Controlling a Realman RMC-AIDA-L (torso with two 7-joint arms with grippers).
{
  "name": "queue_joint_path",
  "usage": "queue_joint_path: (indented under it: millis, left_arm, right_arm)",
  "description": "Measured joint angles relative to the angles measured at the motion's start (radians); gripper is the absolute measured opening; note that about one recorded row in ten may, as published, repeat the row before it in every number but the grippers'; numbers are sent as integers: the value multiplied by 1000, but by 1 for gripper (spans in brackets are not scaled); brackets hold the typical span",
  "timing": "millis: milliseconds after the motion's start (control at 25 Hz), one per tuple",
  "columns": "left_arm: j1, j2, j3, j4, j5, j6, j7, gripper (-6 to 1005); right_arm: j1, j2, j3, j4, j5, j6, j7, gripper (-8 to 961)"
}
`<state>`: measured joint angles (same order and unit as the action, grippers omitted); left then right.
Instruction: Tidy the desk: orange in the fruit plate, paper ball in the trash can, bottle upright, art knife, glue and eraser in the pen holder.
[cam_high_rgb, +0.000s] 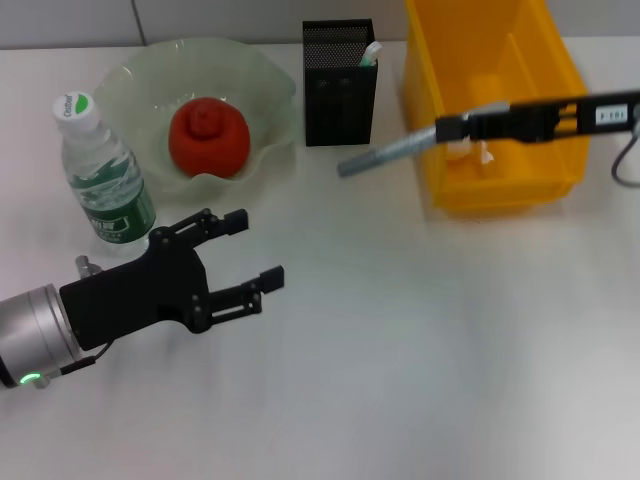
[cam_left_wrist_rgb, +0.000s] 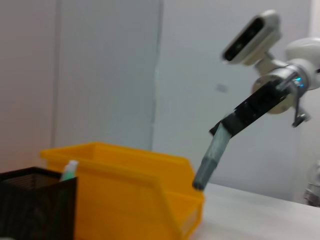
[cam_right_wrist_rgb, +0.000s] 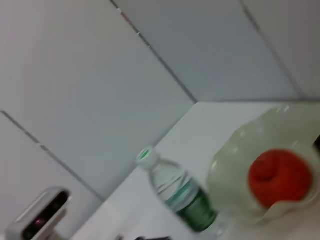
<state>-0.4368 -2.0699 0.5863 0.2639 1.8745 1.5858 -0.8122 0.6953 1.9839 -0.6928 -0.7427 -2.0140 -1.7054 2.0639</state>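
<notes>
1. Step in hand, by judgement: carrying the art knife (cam_high_rgb: 385, 155) to the pen holder (cam_high_rgb: 339, 84) at the tabletop's (cam_high_rgb: 400, 350) far edge.
2. Right pincer (cam_high_rgb: 455, 128) closed on one end of the grey knife, held in the air over the yellow trash can's (cam_high_rgb: 560, 60) near wall; free end slanting down toward the holder, not yet above its opening.
3. To do it well: lift the knife's low end above the holder's rim, bring it over the open mesh top, tilt it closer to upright, then lower before letting go. Worth watching the white-and-green stick (cam_high_rgb: 371, 52) already standing inside, so as not to jam against it.
4. Left pincer (cam_high_rgb: 256, 250) wide open and holding nothing, hovering near the tabletop's left edge, just beside the bottle (cam_high_rgb: 103, 172).
5. Bottle upright; orange (cam_high_rgb: 207, 137) lying in the fruit plate (cam_high_rgb: 250, 70); something pale inside the trash can, too unclear to name.
</notes>
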Motion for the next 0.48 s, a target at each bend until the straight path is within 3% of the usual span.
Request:
queue_joint_path:
  millis: [480]
  left_arm:
    - [24,1,-49,-14,0,-47,9,832]
  right_arm:
    - [46,-31,0,-131,-1,133,-8,150]
